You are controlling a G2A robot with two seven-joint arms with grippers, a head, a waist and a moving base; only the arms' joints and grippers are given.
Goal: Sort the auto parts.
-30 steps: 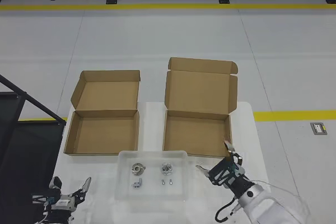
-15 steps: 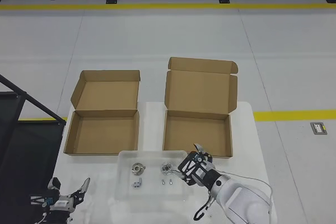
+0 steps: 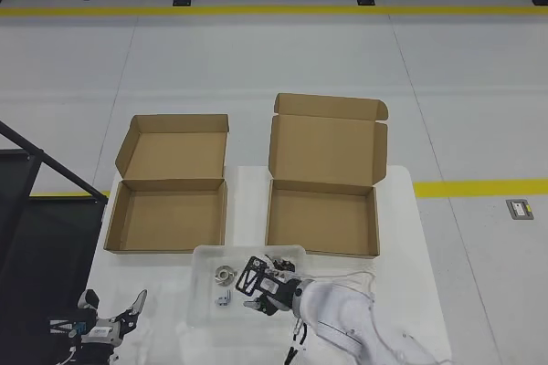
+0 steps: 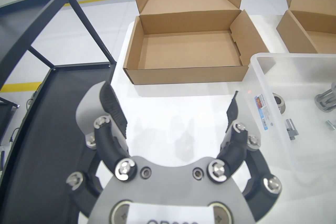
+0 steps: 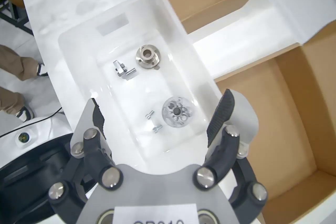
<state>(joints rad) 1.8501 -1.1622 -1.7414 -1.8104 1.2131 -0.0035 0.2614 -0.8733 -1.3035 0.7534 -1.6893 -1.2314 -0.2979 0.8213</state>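
**Sorting station, parts not yet picked.** The auto parts lie in a clear bin [image 3: 247,247] at the middle of the tabletop's [image 3: 397,237] near edge. They are a flanged hub [image 5: 147,57], an angle bracket [image 5: 123,71], a perforated disc [image 5: 178,112] and two small pins [image 5: 149,114]. A left box [image 3: 164,219] and a right box [image 3: 321,219], both open cardboard, stand along the far edge. The right gripper [image 5: 160,98] hovers above the bin, its fingers [image 5: 221,112] spread wide and holding nothing. The left gripper [image 4: 170,91], equally wide and unladen, sits by the near left corner. The parts appear to be rigid, smooth metal, probably dense and slippery. The disc is best pinched across its rim and the hub by its raised collar, while the pins may roll.
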